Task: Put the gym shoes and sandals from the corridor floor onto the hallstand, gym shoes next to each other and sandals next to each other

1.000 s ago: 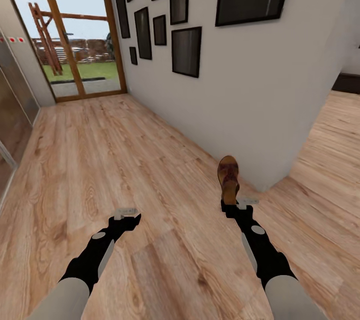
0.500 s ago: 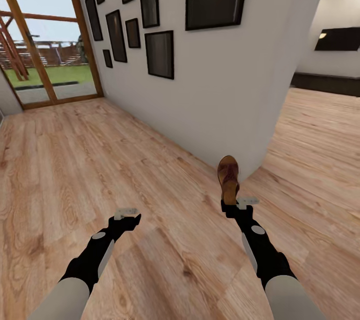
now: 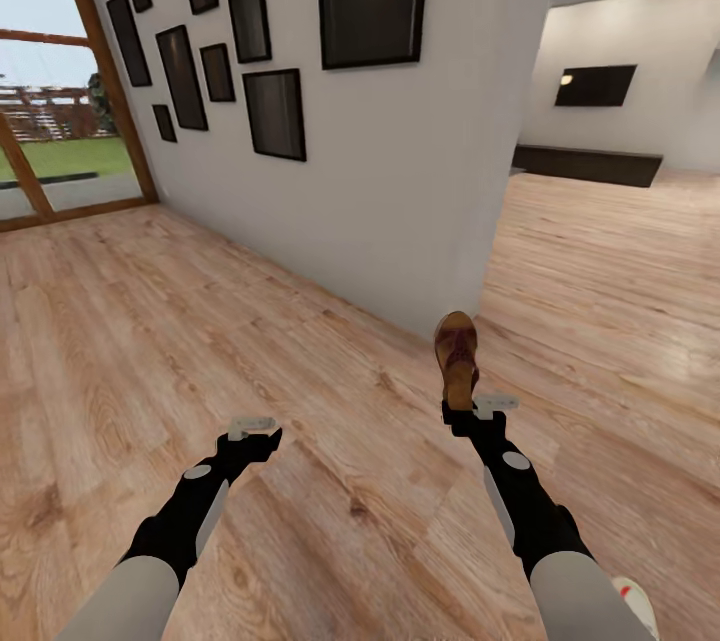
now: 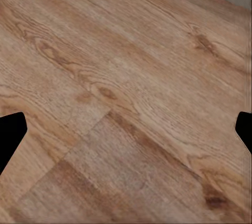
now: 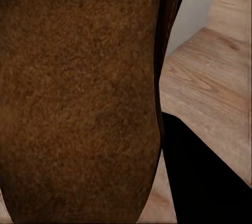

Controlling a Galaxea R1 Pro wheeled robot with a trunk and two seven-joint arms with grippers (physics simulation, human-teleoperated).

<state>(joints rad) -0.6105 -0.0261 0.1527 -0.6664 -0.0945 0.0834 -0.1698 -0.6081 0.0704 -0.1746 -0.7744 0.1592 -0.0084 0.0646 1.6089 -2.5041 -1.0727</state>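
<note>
— Right arm?
— Stretched forward, low; right pincer (image 3: 470, 409) clamped on a brown sandal (image 3: 456, 353), toe pointing ahead, above the wood floor (image 3: 200, 321).
— Left arm?
— Stretched forward likewise; left pincer (image 3: 252, 427) spread, empty.

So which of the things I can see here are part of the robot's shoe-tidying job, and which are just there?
Part of the job:
- sandal, held upright in the right gripper
- gym shoe, a white bit at the picture's edge, probably one of the pair
- corridor floor
- left gripper, open and holding nothing

Just there:
- picture frames on the wall
- glass door
- dark wall screen in the room beyond
</note>
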